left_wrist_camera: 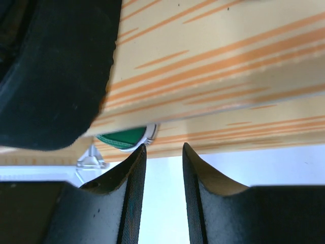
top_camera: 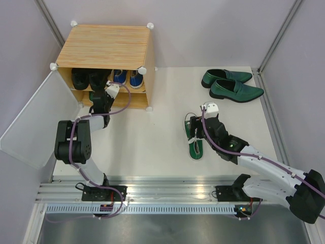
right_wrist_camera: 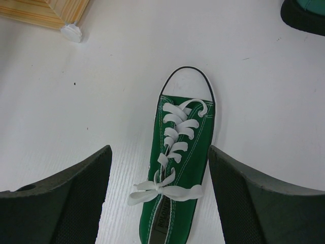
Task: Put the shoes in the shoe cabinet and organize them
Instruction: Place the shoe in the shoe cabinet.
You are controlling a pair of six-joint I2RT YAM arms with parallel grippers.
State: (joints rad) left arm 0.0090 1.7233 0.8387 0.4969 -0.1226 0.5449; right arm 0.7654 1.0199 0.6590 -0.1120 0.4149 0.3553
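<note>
Left end effector (left_wrist_camera: pixel 163 152): at the mouth of the shoe cabinet (top_camera: pixel 104 46), lower shelf; fingers narrowly parted, nothing between them.
Right end effector (right_wrist_camera: pixel 160 152): jaws spread wide, straddling a green sneaker (right_wrist_camera: pixel 185 132) on the worktop (top_camera: pixel 152 147); no contact seen.
Second green sneaker (left_wrist_camera: pixel 124 138): partly visible past a wood-grain panel, in the cabinet.
Upper shelf: black boots (top_camera: pixel 84 77) left, blue sneakers (top_camera: pixel 128 77) right.
Loafers (top_camera: pixel 233 86): side by side on the worktop, far right.
Door (top_camera: pixel 35 122): swung open to the left.
</note>
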